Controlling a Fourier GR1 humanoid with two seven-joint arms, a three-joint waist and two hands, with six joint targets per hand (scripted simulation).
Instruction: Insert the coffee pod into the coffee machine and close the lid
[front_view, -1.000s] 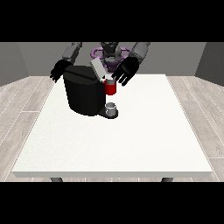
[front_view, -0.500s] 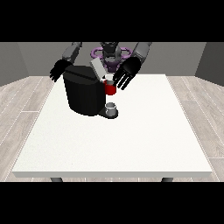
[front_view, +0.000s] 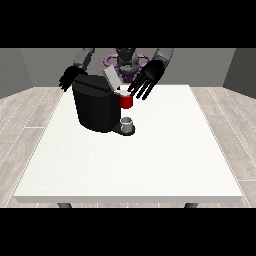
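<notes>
Since half a second ago, little has shifted. On the large white tabletop (front_view: 150, 160) the black boxy coffee machine (front_view: 95, 107) stands at eleven o'clock, grey lid (front_view: 111, 77) tilted up, a red thing at the machine (front_view: 126, 101) above a small grey cup-shaped thing (front_view: 127, 122). At one o'clock of it, the hand at the view's right (front_view: 147, 78) hovers released, fingers spread; the hand at the view's left (front_view: 69, 78) sits behind the machine, its state unclear.

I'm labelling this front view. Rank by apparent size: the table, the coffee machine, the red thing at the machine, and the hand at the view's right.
Largest to smallest:
1. table
2. coffee machine
3. robot hand at the view's right
4. red thing at the machine
</notes>
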